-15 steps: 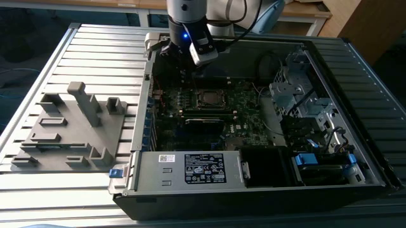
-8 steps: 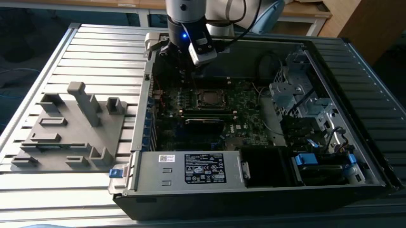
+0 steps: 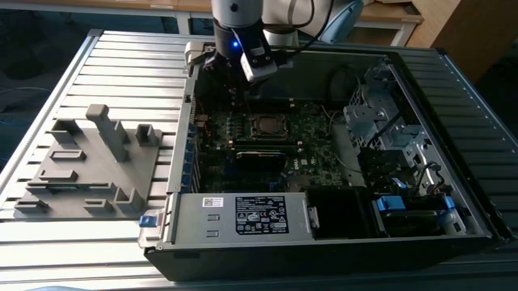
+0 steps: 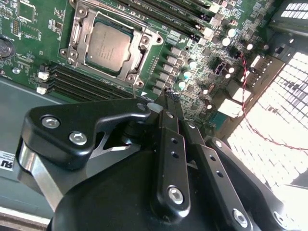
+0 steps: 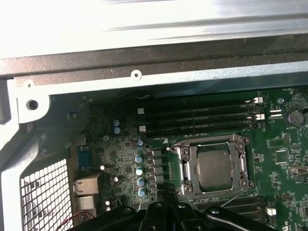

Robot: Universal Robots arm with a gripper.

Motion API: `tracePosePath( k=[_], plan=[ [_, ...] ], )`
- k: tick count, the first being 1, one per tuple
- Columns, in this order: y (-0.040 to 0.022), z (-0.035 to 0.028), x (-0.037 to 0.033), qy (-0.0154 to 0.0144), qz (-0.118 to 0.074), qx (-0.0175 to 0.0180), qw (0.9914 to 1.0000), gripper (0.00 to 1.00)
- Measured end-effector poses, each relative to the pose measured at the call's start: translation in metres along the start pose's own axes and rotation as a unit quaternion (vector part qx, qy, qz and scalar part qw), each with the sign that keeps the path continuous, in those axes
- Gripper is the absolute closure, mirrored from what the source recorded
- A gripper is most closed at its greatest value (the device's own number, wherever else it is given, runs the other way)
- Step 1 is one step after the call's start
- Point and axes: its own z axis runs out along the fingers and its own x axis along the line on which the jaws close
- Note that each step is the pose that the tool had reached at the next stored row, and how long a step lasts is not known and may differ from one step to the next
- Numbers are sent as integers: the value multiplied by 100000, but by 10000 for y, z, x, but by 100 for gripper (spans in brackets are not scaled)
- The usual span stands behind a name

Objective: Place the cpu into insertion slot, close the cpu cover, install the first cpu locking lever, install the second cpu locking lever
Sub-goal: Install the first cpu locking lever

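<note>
Claw [image 4: 166, 98], tips together and empty, hangs just off a corner of the cover [image 4: 79, 41]; cpu [image 4: 108, 45] lies framed inside it. Whether it touches the cover: unclear.

Clear air over the cpu [image 5: 213, 166] beside the hand [image 5: 163, 191]; capacitors [image 5: 139, 171] stand close by it, case wall [image 5: 192, 53] beyond.

The exterior view looks steeply down from well back on the whole open computer case [image 3: 324, 254] on the slatted table [image 3: 97, 242], with the arm [image 3: 239, 18] at top centre. Both wrist views sit close above the motherboard [image 5: 284, 159], looking past the gripper [image 4: 166, 98]. All three views share the cpu [image 5: 214, 166].
</note>
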Motion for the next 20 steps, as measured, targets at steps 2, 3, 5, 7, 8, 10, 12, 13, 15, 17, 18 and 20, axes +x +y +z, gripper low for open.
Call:
tracePosePath(
  k=[2,3,5,7,8,10,12,13,15,17,18,20],
  plan=[
    [0,-3,0,-9,-1,-13,100000,89],
    [1,-2,0,-14,0,-20,100000,89],
    [1,-21,-1,-4,1,-6,100000,89],
    [1,-21,-1,-4,-2,-5,100000,89],
    [1,-22,-1,-4,0,-6,100000,89],
    [1,-32,-1,11,-1,18,100000,89],
    [1,-38,-2,-5,0,-5,100000,89],
    [2,-38,-2,-7,-1,-11,100000,89],
    [2,-38,-1,-9,-4,-10,100000,89],
    [0,-37,13,-8,2,-13,100000,89],
    [-2,-34,24,0,0,-39,100000,89],
    [-4,-24,41,17,6,-180,100000,89]
  ],
)
